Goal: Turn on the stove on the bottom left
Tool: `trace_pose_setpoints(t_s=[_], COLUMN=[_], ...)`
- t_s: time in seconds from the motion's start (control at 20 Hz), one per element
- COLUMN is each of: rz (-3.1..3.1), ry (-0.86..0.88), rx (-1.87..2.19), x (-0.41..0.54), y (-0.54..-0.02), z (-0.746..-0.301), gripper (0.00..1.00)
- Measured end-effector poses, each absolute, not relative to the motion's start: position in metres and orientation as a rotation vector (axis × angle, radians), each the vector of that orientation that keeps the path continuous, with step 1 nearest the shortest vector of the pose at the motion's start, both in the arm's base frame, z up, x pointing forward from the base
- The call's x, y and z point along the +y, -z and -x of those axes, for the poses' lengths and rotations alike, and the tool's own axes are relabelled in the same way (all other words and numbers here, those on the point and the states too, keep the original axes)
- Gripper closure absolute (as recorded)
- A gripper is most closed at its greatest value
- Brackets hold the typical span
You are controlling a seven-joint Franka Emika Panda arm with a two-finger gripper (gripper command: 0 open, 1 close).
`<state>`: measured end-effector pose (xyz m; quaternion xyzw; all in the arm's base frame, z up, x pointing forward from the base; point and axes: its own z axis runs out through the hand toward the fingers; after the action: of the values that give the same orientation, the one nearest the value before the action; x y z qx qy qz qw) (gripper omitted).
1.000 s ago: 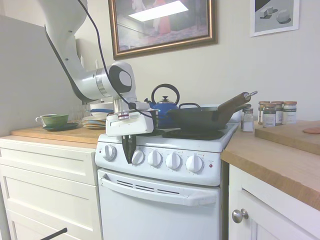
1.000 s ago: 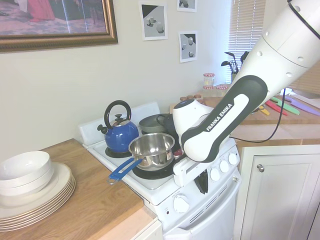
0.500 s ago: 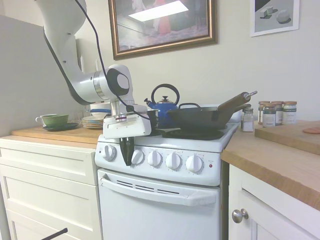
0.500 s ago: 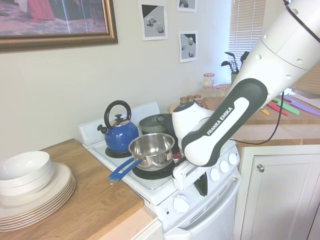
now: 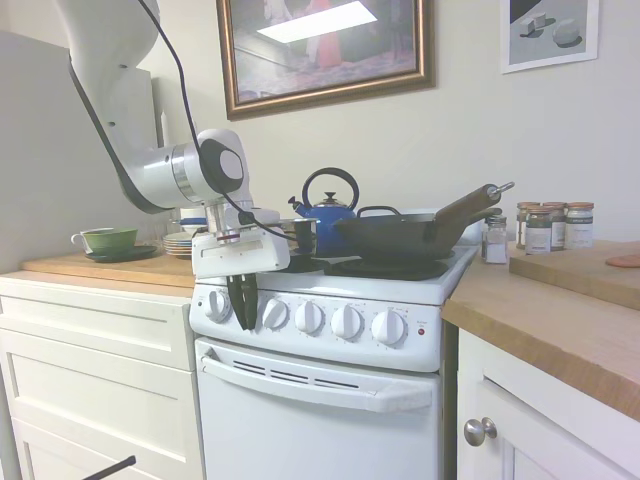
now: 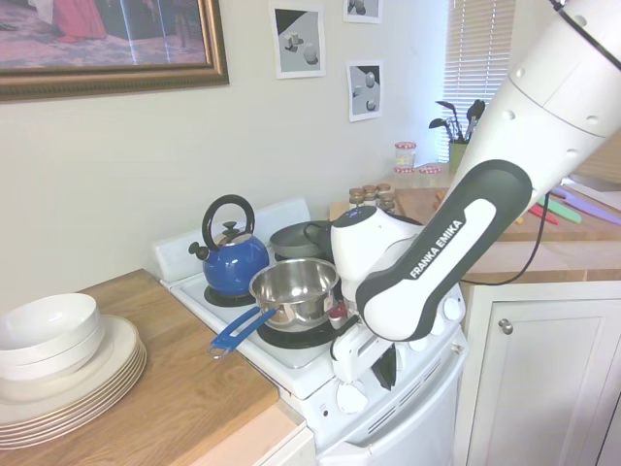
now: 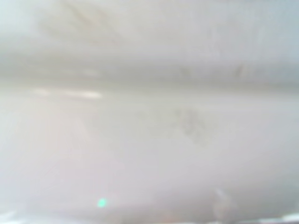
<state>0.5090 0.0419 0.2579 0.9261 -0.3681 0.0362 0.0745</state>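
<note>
White arm bent down at the wrist — tool (image 5: 243,303) vertical, dark fingers nearly together.

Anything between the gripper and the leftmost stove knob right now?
Nothing: in the first exterior view the gripper hangs just right of the leftmost knob on the stove, with only bare white panel between.

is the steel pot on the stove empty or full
Empty as far as visible: the second exterior view looks into the steel pot on the stove and shows bare shiny inner wall; its very bottom is hidden.

One stove (image 5: 330,390), one blue kettle (image 5: 329,213), one steel saucepan (image 6: 295,291), one dark wok (image 5: 400,236), five spice jars (image 5: 548,226)
</note>
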Motion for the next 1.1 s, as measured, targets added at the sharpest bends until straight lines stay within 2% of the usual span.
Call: trace_pose_setpoints(t_s=[0.2, 0.25, 0.75, 1.1], rz=[-2.792, -2.792, -2.788, -2.792], ry=[-0.155, -0.161, -0.214, -0.204], rx=[-1.12, -1.128, -1.243, -1.308], x=[0.04, 0.039, 0.016, 0.007], y=[-0.279, -0.283, -0.316, -0.322], z=[-0.499, -0.495, -0.46, -0.452], gripper=[1.0, 0.0, 0.0, 0.0])
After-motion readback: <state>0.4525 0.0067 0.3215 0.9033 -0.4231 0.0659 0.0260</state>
